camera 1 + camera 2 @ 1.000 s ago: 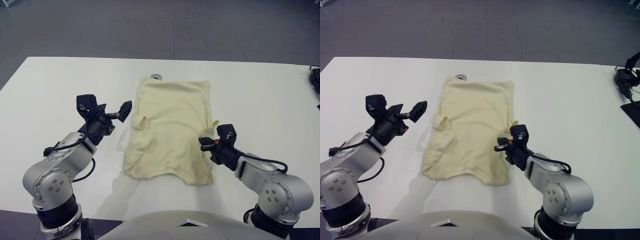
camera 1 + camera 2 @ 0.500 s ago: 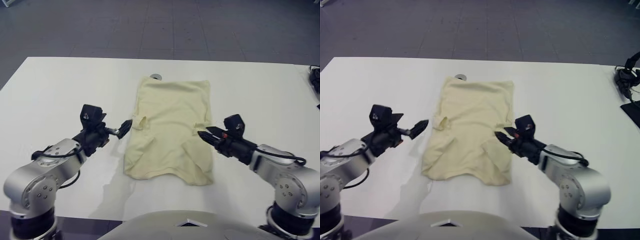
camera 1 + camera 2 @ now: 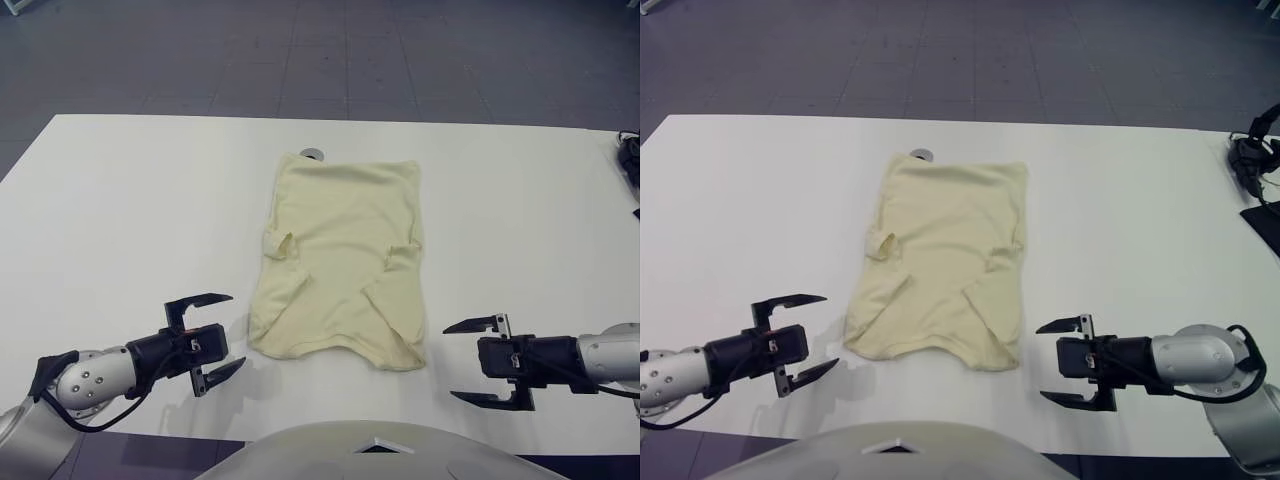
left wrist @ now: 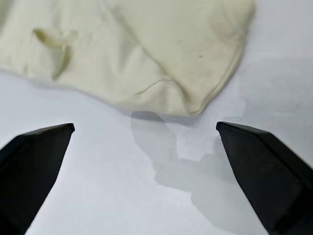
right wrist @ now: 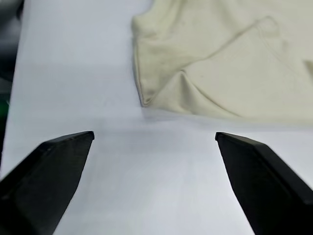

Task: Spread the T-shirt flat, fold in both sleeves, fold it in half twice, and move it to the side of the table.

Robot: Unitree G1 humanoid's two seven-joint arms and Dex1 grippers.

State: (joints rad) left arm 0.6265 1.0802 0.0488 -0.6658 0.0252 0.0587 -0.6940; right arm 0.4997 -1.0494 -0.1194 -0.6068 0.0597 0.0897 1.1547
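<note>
- White table (image 3: 120, 190): wide flat top, far edge against grey tiled floor (image 3: 300, 50).
- Cream T-shirt (image 3: 345, 260) flat on table near middle, long axis running away from robot. Both side flaps folded in over body, creases cross near lower half, near edge wavy.
- Small round grey object (image 3: 313, 153) on table at shirt's far edge, left of middle, touching or partly under it, cannot tell which.
- Black cabled gear (image 3: 1252, 152) at right table edge.
- Dark flat item (image 3: 1270, 225) just nearer than gear, cut by frame.
</note>
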